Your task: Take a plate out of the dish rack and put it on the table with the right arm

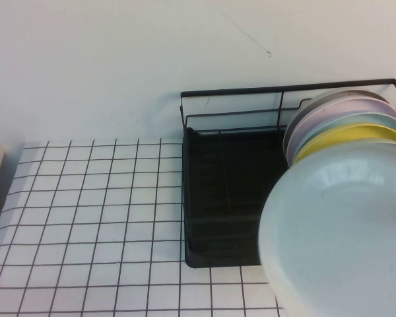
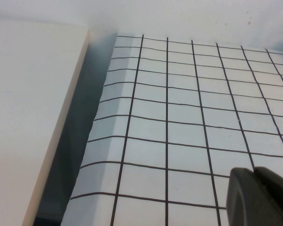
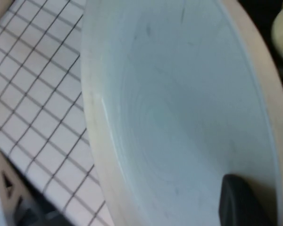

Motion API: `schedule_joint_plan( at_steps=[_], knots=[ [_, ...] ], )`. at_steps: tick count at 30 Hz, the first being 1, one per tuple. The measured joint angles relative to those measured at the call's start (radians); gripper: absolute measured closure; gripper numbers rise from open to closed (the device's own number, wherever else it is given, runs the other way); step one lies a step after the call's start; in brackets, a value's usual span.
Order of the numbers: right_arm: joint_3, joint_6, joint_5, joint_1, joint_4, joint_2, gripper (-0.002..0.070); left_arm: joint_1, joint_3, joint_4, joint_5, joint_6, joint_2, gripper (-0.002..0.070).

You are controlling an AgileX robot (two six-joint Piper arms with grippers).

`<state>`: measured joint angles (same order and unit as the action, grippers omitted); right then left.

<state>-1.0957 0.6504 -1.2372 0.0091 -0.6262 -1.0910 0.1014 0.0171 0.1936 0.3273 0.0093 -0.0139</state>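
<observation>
White and smooth, the plate (image 1: 336, 231) filled the lower right of my high view, lifted clear of the dish rack (image 1: 231, 198) and tilted with its face toward the camera, its near edge overhanging the rack's front corner and the table (image 1: 99, 218). Through the right wrist camera I saw the same plate (image 3: 179, 108) pressed up close, its cream rim sweeping across the picture, with one dark fingertip (image 3: 243, 202) of the right gripper (image 3: 245, 205) lying against the inner face near the rim; I took that pincer as clenched on the plate's edge, though the opposite finger sat hidden behind the dish. Behind it in the rack stood the other plates, a pale green plate nearest, then a yellow plate and light blue, lilac and darker grey ones behind. The left gripper (image 2: 259, 197) hung low over the gridded table (image 2: 179, 117) beside a pale board (image 2: 33, 117), and I could not tell how its fingers were set.
</observation>
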Motion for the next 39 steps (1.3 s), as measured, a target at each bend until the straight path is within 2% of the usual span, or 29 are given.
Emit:
schedule_joint_plan(
  at_steps=[4,8,14,23,28,35,39],
  knots=[
    [0.244,0.043,0.064,0.0,-0.093,-0.026,0.0575,0.0,0.0,0.0,0.0,0.0,0.0,0.0678],
    [0.432,0.134,0.221,0.0,-0.151,-0.092,0.0575,0.0,0.0,0.0,0.0,0.0,0.0,0.0678],
    [0.501,0.238,0.419,0.0,-0.22,-0.243,0.0559,0.0,0.0,0.0,0.0,0.0,0.0,0.0678],
    [0.493,0.395,0.489,0.0,-0.267,-0.479,0.0367,0.0,0.0,0.0,0.0,0.0,0.0,0.0678],
    [0.414,0.387,0.421,0.0,-0.133,-0.51,0.0337,0.0,0.0,0.0,0.0,0.0,0.0,0.0678],
    [0.198,0.126,0.163,0.0,0.219,-0.51,0.0335,0.0,0.0,0.0,0.0,0.0,0.0,0.0678],
    [0.097,-0.011,0.07,0.0,0.328,-0.501,0.034,0.0,0.0,0.0,0.0,0.0,0.0,0.0678]
  ],
)
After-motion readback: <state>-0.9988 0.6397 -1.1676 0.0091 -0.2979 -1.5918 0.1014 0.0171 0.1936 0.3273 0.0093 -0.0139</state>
